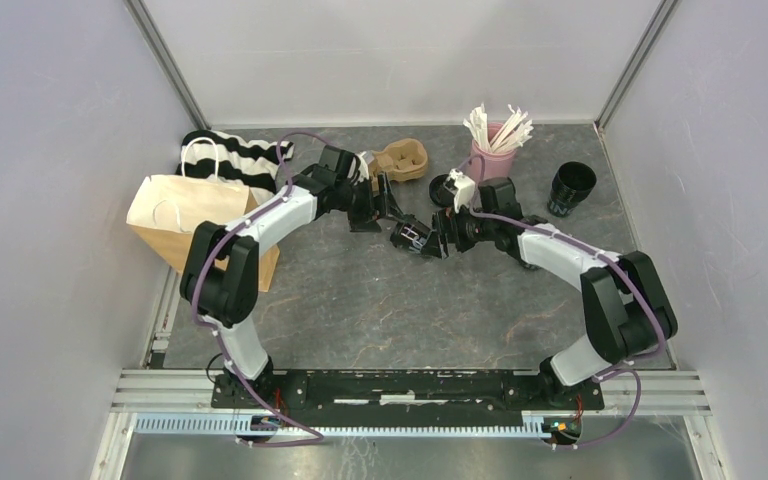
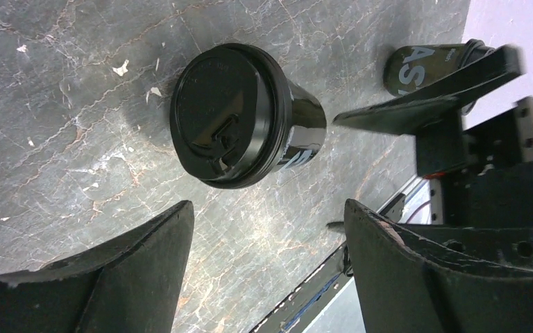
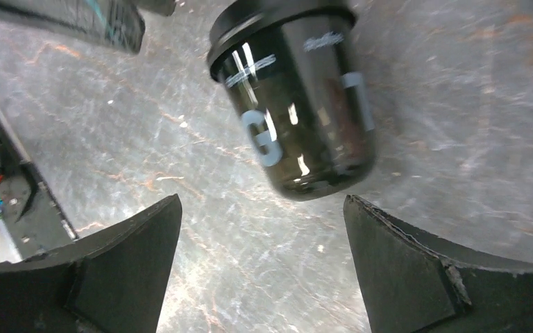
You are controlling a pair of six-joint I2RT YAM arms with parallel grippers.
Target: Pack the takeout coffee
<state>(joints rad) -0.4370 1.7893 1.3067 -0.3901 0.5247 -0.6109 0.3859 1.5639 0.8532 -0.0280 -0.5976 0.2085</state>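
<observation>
Pale walls closed in a dark, scuffed, stone-look counter [image 1: 380,300], and from where I stood nothing looked packed. The pulp carrier [image 1: 406,160] at the back showed both holes bare, and the brown paper bag [image 1: 195,215] sat at the left beside a striped cloth [image 1: 232,155] with no cup near it. One lidded cup [image 2: 239,118] was mid-counter between the two arms, apparently lying on its side with its lid toward the left arm, though I could not be sure of the tilt. The second black cup [image 1: 571,188] stood upright well apart at the right, beyond the pink cup of sticks [image 1: 495,150]; whether it wore a lid I could not tell. Both cups, I judged, were yet to be picked up and packed. Both arms reached forward and bent inward, meeting over the middle. The left gripper [image 2: 267,208] hung spread wide just short of the lidded cup, touching nothing. The right gripper [image 3: 262,201] faced it from the other side, equally wide and empty, the cup's base just beyond its fingertips.
</observation>
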